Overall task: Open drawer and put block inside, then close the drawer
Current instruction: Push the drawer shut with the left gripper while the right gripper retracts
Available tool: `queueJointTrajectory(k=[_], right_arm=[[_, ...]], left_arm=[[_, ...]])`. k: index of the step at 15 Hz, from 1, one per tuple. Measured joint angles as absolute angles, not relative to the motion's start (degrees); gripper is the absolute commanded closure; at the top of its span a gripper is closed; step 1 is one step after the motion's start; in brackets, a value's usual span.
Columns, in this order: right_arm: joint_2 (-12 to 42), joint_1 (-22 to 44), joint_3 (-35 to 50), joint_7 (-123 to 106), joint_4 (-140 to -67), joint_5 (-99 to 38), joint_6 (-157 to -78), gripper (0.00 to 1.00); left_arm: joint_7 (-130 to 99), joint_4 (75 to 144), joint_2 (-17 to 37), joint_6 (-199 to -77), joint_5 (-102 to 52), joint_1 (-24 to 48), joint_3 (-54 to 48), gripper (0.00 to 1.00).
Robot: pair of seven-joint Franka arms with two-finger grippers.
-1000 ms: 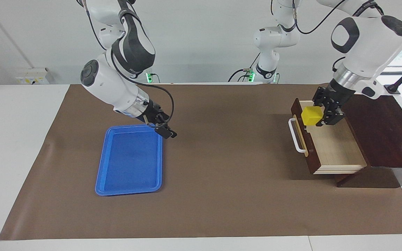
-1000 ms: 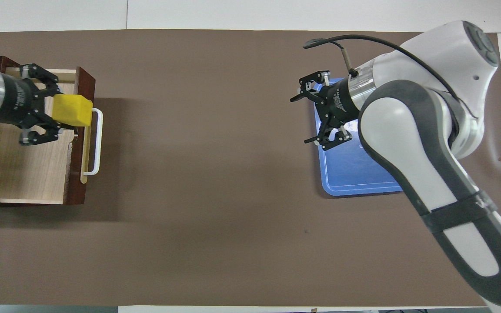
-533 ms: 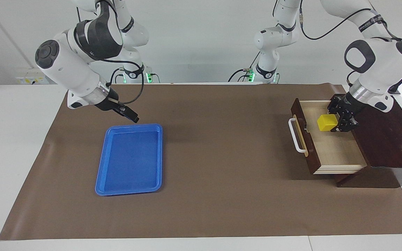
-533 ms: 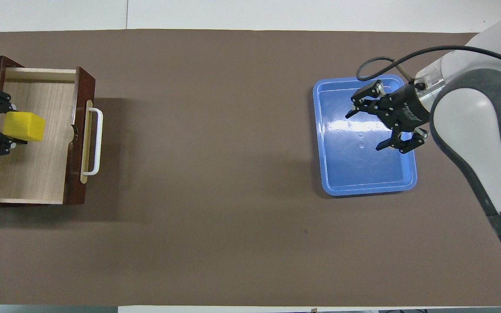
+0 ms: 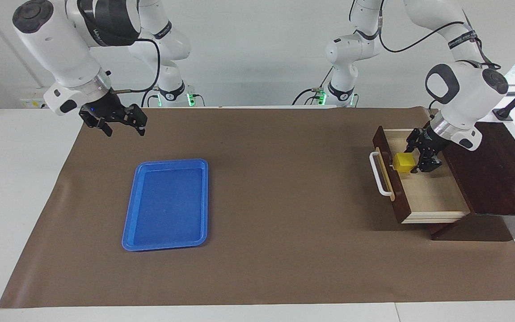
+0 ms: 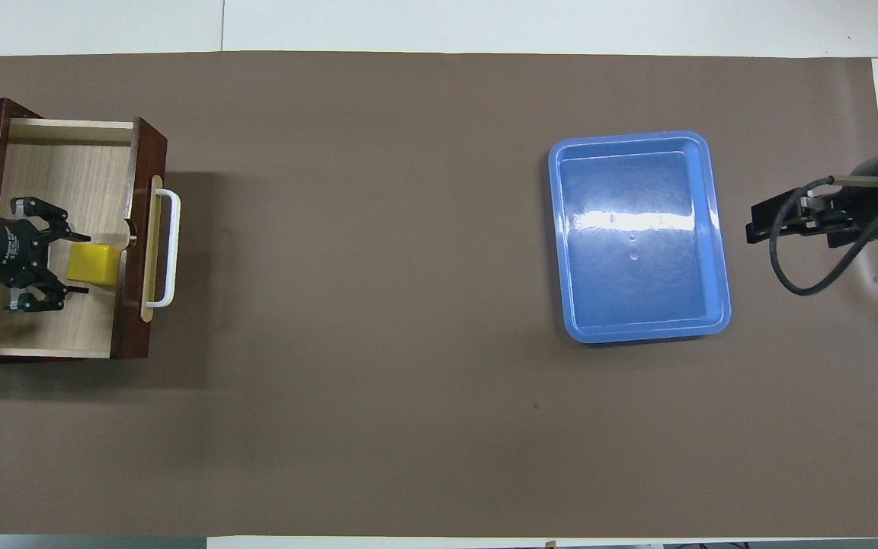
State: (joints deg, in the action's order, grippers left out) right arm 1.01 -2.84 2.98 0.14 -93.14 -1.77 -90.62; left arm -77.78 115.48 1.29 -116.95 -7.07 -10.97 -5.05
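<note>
The drawer (image 5: 432, 194) (image 6: 58, 175) stands pulled out of its dark wooden box (image 5: 494, 174), its white handle (image 5: 379, 175) (image 6: 168, 248) pointing toward the table's middle. The yellow block (image 5: 401, 163) (image 6: 96, 265) rests on the drawer's pale floor, close to the front panel. My left gripper (image 5: 414, 158) (image 6: 82, 264) reaches down into the drawer. Its fingers stand on either side of the block, spread slightly wider than it. My right gripper (image 5: 124, 131) (image 6: 761, 229) hangs open and empty above the mat, beside the blue tray toward the right arm's end.
An empty blue tray (image 5: 128, 232) (image 6: 719, 252) lies on the brown mat (image 5: 284, 250) toward the right arm's end. White tabletop borders the mat on three sides. The box sits at the mat's edge at the left arm's end.
My left gripper lowered the block onto the drawer floor near the front panel and spread its fingers off it. The right arm swung away from over the tray and rose.
</note>
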Motion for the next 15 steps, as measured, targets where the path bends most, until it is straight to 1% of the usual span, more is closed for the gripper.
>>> queueJointTrajectory(k=[2,4,5,7,9,12,15], right_arm=[[0.39,-2.87,2.98,-3.10,-93.15,0.47,-90.55,0.00],[0.34,-2.87,2.99,-3.99,-93.18,1.19,-90.24,0.00],[0.34,-2.87,2.99,-4.06,-93.29,1.42,-90.19,0.00],[0.34,-2.89,2.98,-4.07,-93.69,1.55,-89.74,0.00],[0.34,-3.19,2.99,-4.07,-93.97,1.55,-88.63,0.00],[0.33,-3.87,2.99,-4.07,-93.85,0.79,-87.48,0.00],[0.34,-4.92,2.99,-4.07,-92.70,-0.69,-86.11,0.00]], left_arm=[[-77.75,111.05,1.13,-113.04,-6.52,-10.02,-5.49,0.00],[-78.91,106.97,1.23,-109.47,-4.22,-5.69,-5.75,0.00],[-81.08,106.34,1.35,-109.19,-1.39,-2.43,-5.89,0.00],[-86.72,106.83,2.07,-109.46,2.10,3.15,-6.20,0.00],[-90.40,108.75,3.00,-111.09,3.87,5.41,-6.28,0.00],[-91.03,112.36,3.49,-114.52,6.85,5.17,-5.59,0.00],[-91.25,112.91,3.40,-115.07,8.76,3.87,-5.34,0.00]])
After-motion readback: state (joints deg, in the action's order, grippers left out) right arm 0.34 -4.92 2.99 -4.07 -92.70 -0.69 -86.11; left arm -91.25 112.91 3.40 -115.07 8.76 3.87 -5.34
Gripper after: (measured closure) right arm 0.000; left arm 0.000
